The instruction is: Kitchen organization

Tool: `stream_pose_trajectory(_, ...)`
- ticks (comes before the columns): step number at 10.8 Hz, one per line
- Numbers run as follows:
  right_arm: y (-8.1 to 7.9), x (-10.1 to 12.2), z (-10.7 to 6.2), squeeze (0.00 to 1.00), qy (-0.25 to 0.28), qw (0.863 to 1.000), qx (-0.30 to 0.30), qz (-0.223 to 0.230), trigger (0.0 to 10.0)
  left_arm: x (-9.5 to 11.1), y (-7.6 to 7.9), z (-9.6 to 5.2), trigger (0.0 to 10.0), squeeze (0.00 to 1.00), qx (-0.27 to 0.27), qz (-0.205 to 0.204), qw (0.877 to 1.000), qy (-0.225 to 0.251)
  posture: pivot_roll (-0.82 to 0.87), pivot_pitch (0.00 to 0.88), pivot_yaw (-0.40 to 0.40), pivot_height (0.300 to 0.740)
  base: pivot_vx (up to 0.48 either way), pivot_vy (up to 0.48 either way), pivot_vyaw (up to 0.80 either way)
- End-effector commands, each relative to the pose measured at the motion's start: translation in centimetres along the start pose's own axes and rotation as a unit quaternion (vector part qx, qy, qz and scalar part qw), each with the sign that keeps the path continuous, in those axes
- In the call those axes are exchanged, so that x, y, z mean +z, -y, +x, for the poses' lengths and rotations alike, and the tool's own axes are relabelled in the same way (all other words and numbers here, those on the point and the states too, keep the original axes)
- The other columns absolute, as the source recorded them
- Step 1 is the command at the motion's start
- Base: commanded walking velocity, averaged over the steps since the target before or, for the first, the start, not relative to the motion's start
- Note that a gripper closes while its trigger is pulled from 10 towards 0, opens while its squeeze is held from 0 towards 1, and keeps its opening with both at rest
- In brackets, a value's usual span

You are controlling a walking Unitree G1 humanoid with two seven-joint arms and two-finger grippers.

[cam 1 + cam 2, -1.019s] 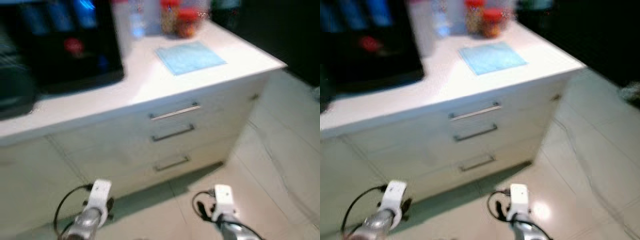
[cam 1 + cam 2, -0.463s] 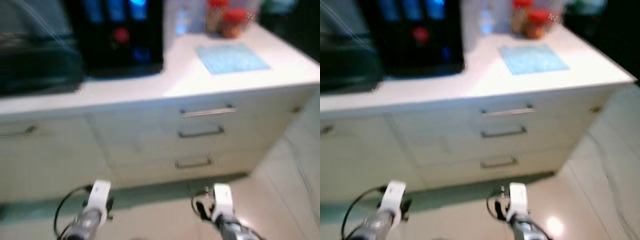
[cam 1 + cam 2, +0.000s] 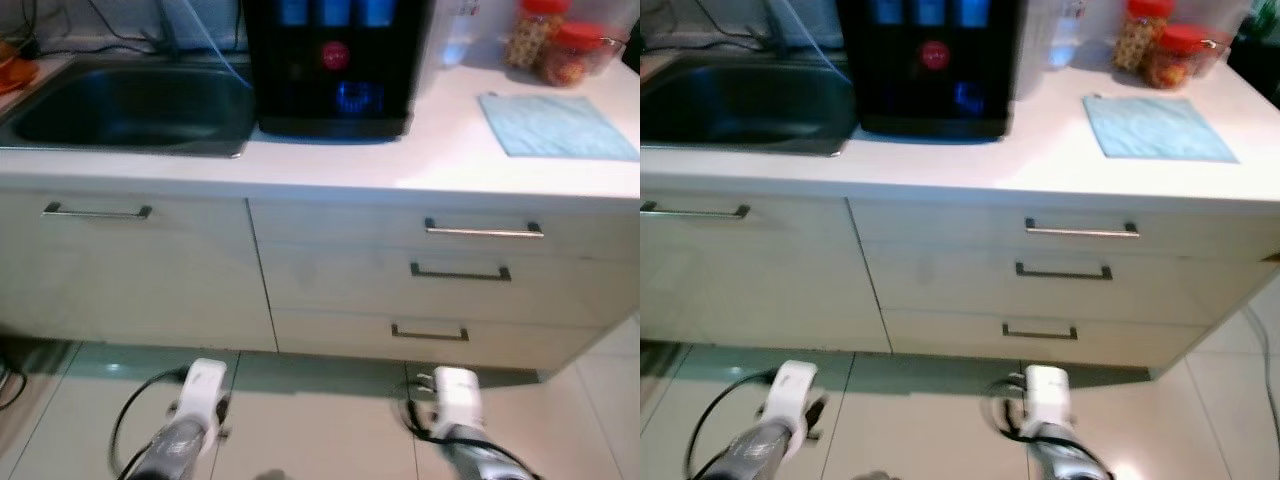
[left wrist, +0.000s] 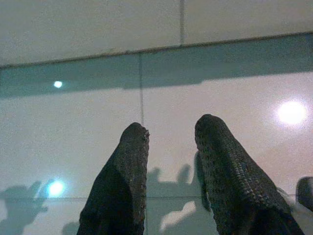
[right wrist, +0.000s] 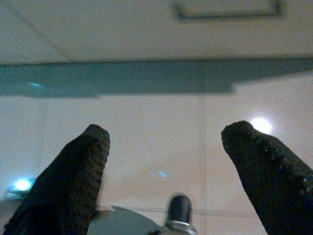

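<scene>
Fingers on both arms are empty: the right gripper [image 5: 164, 142] hangs with its two black fingers spread wide, and the left gripper [image 4: 168, 129] has its pair parted by only a narrow gap, each pointing down at the tiled floor [image 3: 320, 400] in front of the cabinets.

Your likely work is on the white countertop [image 3: 1040, 160]. Take the black water dispenser [image 3: 930, 65] as your landmark. To its right lies a light blue cloth [image 3: 1155, 127], flat and near the counter's front edge. Behind that cloth, at the back of the counter, stand two red-lidded jars [image 3: 1150, 45] close together, with a clear bottle [image 3: 1065, 25] between them and the dispenser. Left of the dispenser is the steel sink [image 3: 740, 100].

Below the dispenser and to its right sit three stacked drawers; the top drawer handle [image 3: 1082, 230] is the brightest bar. A cabinet handle [image 3: 695, 211] lies under the sink.

You probably need to close in before raising an arm, since both grippers hang low and well apart from the counter. Keep turning left, away from the cloth and jars, lift the wide-open right gripper clear of the counter edge, and keep it away from the dispenser.
</scene>
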State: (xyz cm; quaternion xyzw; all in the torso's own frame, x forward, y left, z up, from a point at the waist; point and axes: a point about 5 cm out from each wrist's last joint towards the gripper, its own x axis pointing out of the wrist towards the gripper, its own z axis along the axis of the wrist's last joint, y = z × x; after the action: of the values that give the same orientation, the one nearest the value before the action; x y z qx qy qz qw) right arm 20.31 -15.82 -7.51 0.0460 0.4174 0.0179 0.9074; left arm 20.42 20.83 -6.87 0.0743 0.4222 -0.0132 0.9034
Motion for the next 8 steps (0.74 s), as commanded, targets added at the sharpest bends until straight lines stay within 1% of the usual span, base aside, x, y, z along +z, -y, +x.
stream_pose_trajectory(1, 0.85, 0.12, -0.09, 0.0, -0.001, 1.0, -0.007, -0.005, 10.0, 0.48, 0.4, 0.13, 10.0, 0.0, 0.0, -0.007, 1.0, 0.007, 0.01, 0.015, 0.033, 0.74, 0.0, 0.0, 0.8)
stream_pose_trajectory(2, 0.89, 0.2, -0.08, 0.0, 0.001, 1.0, -0.007, -0.006, 10.0, 0.5, 0.44, 0.14, 10.0, 0.0, 0.0, -0.008, 1.0, 0.007, 0.02, 0.013, 0.031, 0.74, 0.0, 0.0, 0.52)
stream_pose_trajectory(6, 1.11, 0.55, -0.05, 0.0, 0.006, 1.0, -0.013, -0.002, 10.0, 0.67, 0.64, 0.2, 10.0, 0.0, 0.001, -0.014, 1.0, 0.009, 0.02, 0.003, 0.025, 0.74, 0.0, 0.0, 0.0)
stream_pose_trajectory(8, 1.16, 0.62, -0.05, 0.0, 0.011, 1.0, -0.021, 0.003, 10.0, 1.05, 0.52, 0.24, 10.0, 0.0, 0.004, -0.01, 1.0, 0.019, 0.02, 0.001, 0.028, 0.74, 0.0, 0.0, 0.0)
